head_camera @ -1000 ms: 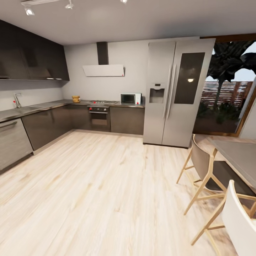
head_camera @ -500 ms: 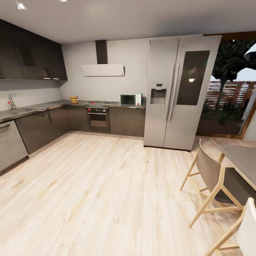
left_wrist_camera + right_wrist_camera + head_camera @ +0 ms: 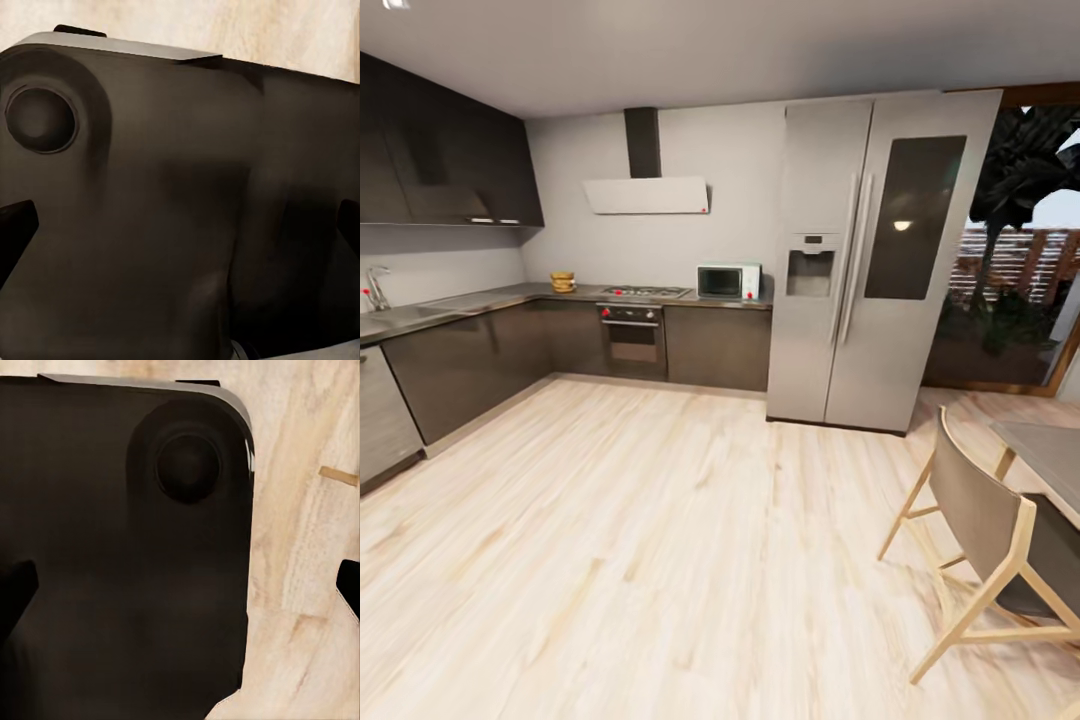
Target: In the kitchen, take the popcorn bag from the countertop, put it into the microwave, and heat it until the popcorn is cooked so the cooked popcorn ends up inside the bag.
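Far across the kitchen, the small tan popcorn bag [image 3: 563, 282] stands on the grey countertop [image 3: 490, 298] in the back corner, left of the gas hob. The popcorn itself is too small to make out. The pale microwave [image 3: 728, 281] sits on the same counter run, beside the fridge, with its dark door closed. In the left wrist view my left gripper [image 3: 180, 229] is open, its dark fingertips [image 3: 15, 232] at the picture's edges over the robot's dark body. In the right wrist view my right gripper [image 3: 180, 585] is likewise open, with nothing between the fingertips [image 3: 349, 585].
A tall steel fridge [image 3: 880, 260] stands right of the microwave. The built-in oven [image 3: 632, 340] sits below the hob [image 3: 648, 292]. A wooden chair [image 3: 985, 530] and a grey table [image 3: 1050, 450] stand at the near right. Light wood floor [image 3: 660, 520] stretches to the cabinets.
The whole head view has shifted: the camera has moved forward and the kitchen looks slightly nearer. The second, white chair has left the picture. Bag and microwave stand as before.
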You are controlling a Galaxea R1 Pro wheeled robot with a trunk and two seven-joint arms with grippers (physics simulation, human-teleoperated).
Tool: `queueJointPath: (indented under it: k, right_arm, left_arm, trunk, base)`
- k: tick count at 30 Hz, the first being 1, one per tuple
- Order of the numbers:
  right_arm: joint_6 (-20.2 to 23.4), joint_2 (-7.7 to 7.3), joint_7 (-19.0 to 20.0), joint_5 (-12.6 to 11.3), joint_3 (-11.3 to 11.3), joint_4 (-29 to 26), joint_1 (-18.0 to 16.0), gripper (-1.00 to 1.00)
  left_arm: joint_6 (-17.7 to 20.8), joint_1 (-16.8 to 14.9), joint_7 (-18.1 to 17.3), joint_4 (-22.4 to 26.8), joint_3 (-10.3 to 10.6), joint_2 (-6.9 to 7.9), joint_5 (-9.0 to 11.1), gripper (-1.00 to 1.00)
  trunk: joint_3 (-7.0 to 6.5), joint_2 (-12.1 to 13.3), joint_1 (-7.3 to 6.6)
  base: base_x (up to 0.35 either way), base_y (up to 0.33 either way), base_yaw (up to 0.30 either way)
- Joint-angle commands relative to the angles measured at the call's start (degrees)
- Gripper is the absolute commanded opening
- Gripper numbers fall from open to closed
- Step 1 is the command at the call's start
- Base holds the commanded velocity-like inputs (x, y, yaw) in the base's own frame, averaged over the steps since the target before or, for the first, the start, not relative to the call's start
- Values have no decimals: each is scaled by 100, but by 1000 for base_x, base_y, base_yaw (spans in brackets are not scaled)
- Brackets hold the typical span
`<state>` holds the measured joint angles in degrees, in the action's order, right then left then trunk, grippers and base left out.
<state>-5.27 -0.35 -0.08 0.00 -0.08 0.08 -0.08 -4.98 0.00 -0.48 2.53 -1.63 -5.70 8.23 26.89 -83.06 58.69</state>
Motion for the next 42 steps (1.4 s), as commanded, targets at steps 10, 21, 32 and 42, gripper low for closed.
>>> queueJointPath:
  k: [10,21,32,42]
  right_arm:
    - [-18,8,-1,0,-1,1,-1,100]
    - [-27,1,-1,0,-1,1,-1,100]
    - [-10,9,14,8,-1,1,-1,100]
    - [-17,-6,17,9,-1,1,-1,100]
  left_arm:
    - [-11,0,-5,2,-13,-1,38,100]
    - [-11,0,-5,2,-13,-1,38,100]
    - [-11,0,-5,2,-13,-1,44,100]
    - [-11,0,-5,2,-13,-1,41,100]
  trunk:
    - [4,-2,3]
    - [4,-2,3]
    - [4,-2,3]
    - [4,-2,3]
  base:
    - [321,0,0]
    - [321,0,0]
    - [321,0,0]
    - [321,0,0]
